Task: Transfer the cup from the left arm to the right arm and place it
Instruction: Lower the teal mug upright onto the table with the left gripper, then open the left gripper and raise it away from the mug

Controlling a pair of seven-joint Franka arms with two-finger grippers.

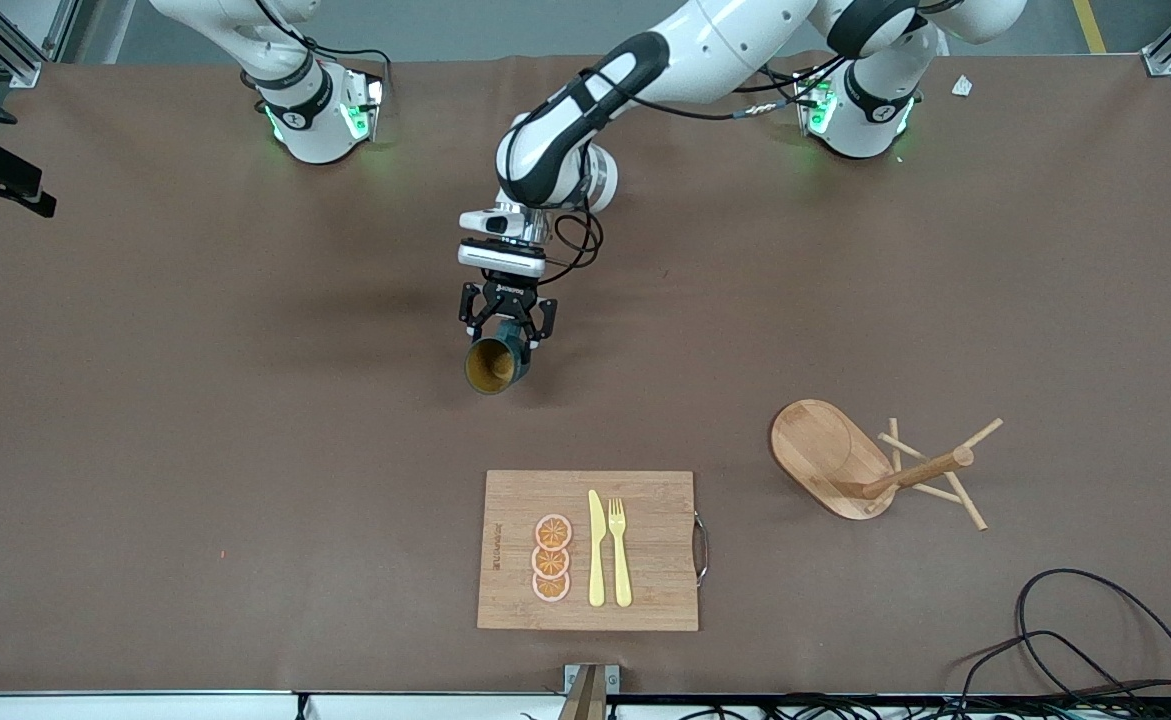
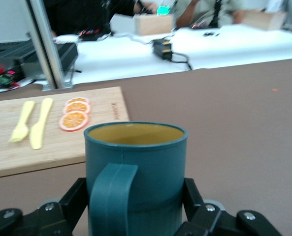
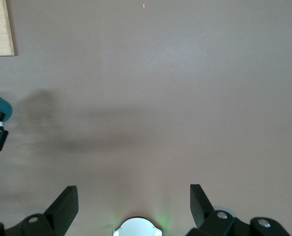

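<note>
While your left gripper [image 1: 507, 338] is clamping the cup [image 1: 496, 362] over the table's [image 1: 245, 420] middle, mouth tipped toward six o'clock at the cutting board [image 1: 645, 590], your right gripper [image 3: 134, 204] is waiting with fingers wide

We see brown matte table surface [image 1: 145, 450] spanning view. Aluminium frame posts [image 1: 5, 50] at table corners. Grey floor with yellow line [image 1: 1090, 25] near left arm's end. Black cables [image 1: 1085, 640] coiled at table edge nearest front camera. White-topped bench [image 2: 224, 44] with cardboard box [image 2: 153, 23], brightly lit.
</note>
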